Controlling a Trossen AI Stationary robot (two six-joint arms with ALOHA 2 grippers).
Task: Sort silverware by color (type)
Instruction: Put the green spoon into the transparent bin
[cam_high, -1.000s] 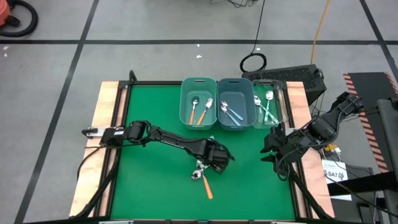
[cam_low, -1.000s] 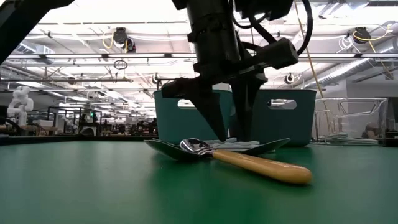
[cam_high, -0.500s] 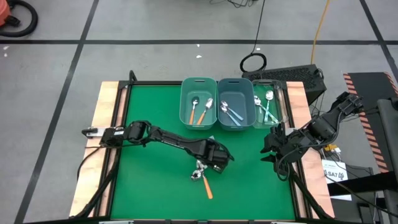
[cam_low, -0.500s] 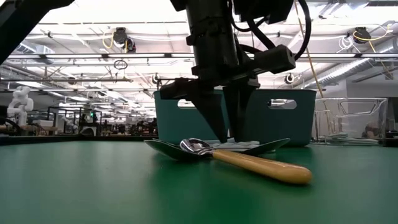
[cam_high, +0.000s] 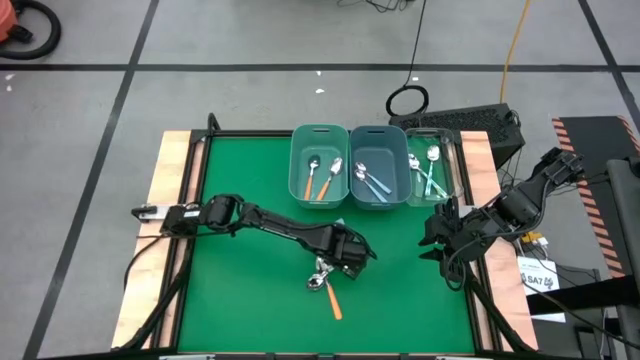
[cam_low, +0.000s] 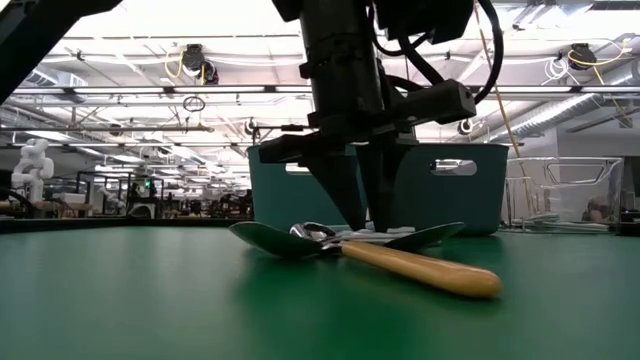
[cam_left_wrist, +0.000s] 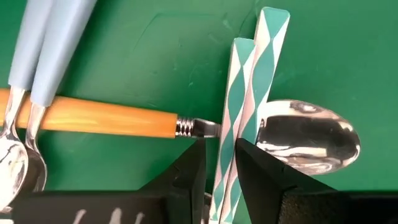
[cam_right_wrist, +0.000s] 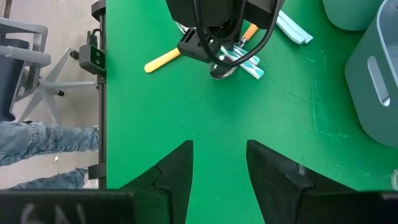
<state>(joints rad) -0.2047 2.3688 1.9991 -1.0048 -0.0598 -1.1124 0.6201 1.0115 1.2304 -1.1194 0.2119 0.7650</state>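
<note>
A small pile of silverware (cam_high: 322, 278) lies mid-table. It holds an orange-handled spoon (cam_left_wrist: 106, 117), two light blue-handled spoons (cam_left_wrist: 46, 50) and two teal-green patterned handles (cam_left_wrist: 264, 56) lying side by side over a shiny bowl (cam_left_wrist: 305, 137). My left gripper (cam_left_wrist: 227, 146) points down onto the pile and is closing around the teal-green handles. My right gripper (cam_right_wrist: 221, 149) hangs open above the table's right edge (cam_high: 432, 243), holding nothing. My left gripper has a teal-green spoon handle (cam_left_wrist: 231, 124) between its two part-open fingers (cam_left_wrist: 194, 165), coming from above and lying across the handle. The second teal-green handle (cam_left_wrist: 254, 118) runs close along the other finger; it is not yet gripped either. The spoons rest on the pile.
Along the table's far edge stand a teal bin (cam_high: 320, 165) with orange spoons, a second teal bin (cam_high: 378, 172) with light blue ones, and a clear bin (cam_high: 432, 172) with teal-green ones. Bare green mat (cam_high: 240, 300) spreads around the pile.
My left gripper has stayed over the pile and drawn its fingers closer together around the teal-green handles. The handles' ends have shifted slightly on the mat.
</note>
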